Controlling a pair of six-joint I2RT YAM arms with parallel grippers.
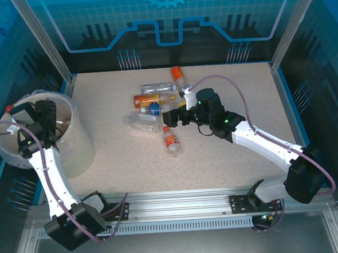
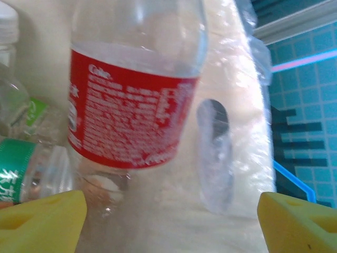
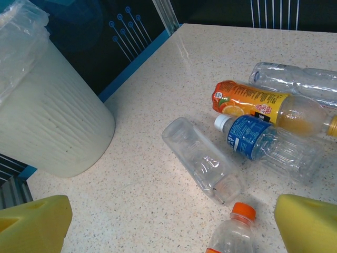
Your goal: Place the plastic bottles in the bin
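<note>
The cream-white bin [image 1: 72,145] with its clear bag stands at the table's left. My left gripper [image 1: 42,118] hangs open over its mouth. In the left wrist view a red-labelled bottle [image 2: 131,100] lies inside just past the open gripper [image 2: 171,229], beside a green-labelled bottle [image 2: 21,171]. Several bottles lie mid-table: orange-capped [image 1: 178,74], clear [image 1: 158,88], orange-labelled [image 1: 149,99], blue-labelled [image 1: 155,109], another clear [image 1: 143,121] and a small orange-capped one [image 1: 171,141]. My right gripper [image 1: 173,118] is open above them, over the clear bottle [image 3: 202,158] and the small orange-capped bottle [image 3: 231,237].
Blue transparent walls and metal posts [image 1: 40,37] enclose the table. The bin's wall [image 3: 52,121] rises left of the right gripper. Bare tabletop [image 1: 125,163] lies between the bin and the bottles, and more at the right [image 1: 253,92].
</note>
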